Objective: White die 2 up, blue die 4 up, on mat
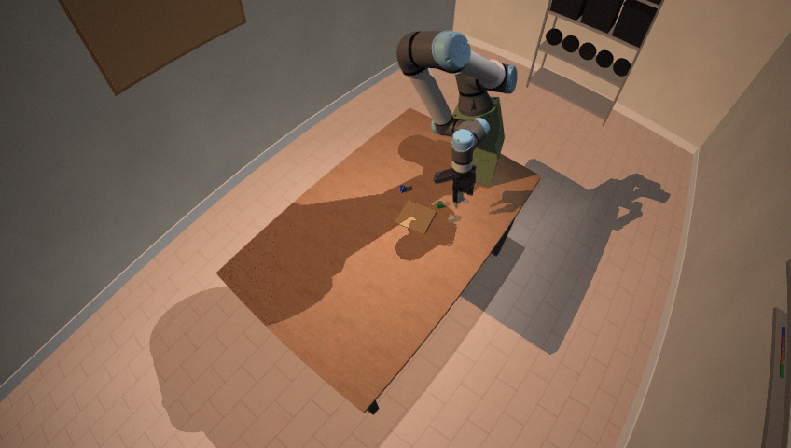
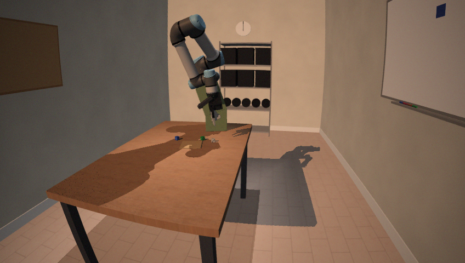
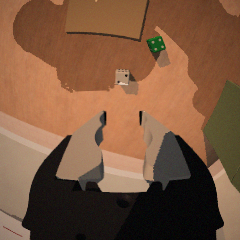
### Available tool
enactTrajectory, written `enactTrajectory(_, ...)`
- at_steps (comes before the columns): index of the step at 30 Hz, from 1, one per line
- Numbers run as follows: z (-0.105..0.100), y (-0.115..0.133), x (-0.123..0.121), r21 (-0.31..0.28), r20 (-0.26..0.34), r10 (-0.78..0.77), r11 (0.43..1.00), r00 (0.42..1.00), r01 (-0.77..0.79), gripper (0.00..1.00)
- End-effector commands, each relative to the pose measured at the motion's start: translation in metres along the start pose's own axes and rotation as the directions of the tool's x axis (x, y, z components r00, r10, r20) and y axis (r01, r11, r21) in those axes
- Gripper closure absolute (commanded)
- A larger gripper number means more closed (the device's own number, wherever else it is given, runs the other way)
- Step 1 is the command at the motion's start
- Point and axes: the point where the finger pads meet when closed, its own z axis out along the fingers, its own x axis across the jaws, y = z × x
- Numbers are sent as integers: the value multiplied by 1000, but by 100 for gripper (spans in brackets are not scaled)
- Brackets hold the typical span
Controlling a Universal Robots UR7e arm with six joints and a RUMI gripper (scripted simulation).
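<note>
Wrist view crops mat [image 3: 107, 19], white die [image 3: 122, 77] pips blurred, tool [image 3: 122, 117] partly open, empty

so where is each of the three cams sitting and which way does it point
Top: high above the room, looking down at the table; the whole arm shows.
Exterior: at the table's far end, facing the arm and the shelf rack; the whole arm shows.
Wrist: behind the gripper, looking down; only both fingers show, partly open, nothing between them.
All three share the mat, green die and white die.
</note>
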Motion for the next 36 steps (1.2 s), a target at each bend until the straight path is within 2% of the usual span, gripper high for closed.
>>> enactTrajectory(1,-1,4,0,90,-3,3,996,1000,-3,76)
enactTrajectory(5,-2,5,0,114,-1,4,993,1000,-4,76)
enactTrajectory(12,-2,5,0,120,0,4,993,1000,-4,76)
enactTrajectory(13,-2,5,0,120,0,4,993,1000,-4,0)
enactTrajectory(28,-2,5,0,120,-1,-2,993,1000,2,0)
enactTrajectory(36,0,4,-1,120,-10,-74,990,997,75,0)
